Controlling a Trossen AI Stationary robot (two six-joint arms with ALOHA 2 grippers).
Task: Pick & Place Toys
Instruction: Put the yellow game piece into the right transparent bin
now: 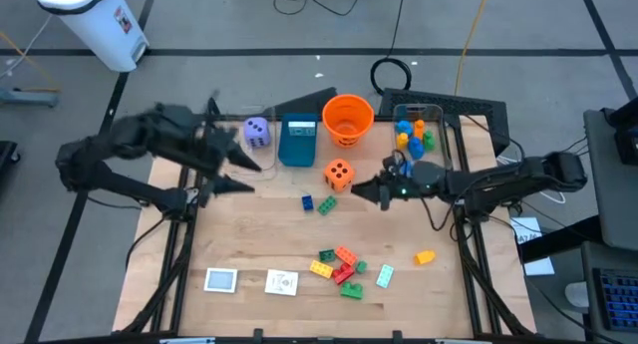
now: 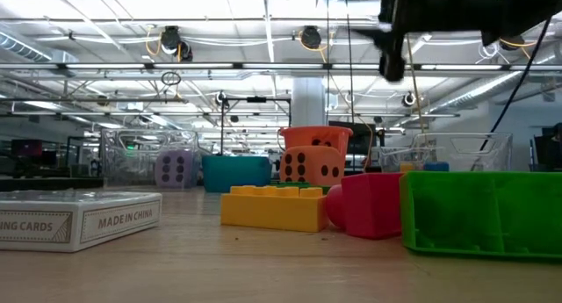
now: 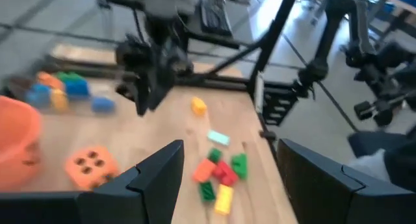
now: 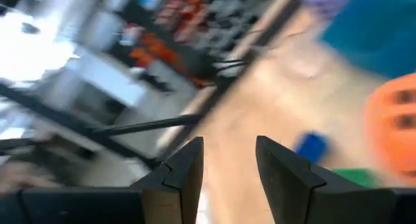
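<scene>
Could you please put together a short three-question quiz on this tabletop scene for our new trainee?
1. True or false: the orange die lies inside the orange bucket.
2. Which object stands between the purple die and the orange bucket? A) teal box B) clear bin C) white card
3. Fill in: both the left gripper and the right gripper are open and hold ____.

Key: 1. False, it sits on the table in front of the bucket. 2. A. 3. nothing.
</scene>
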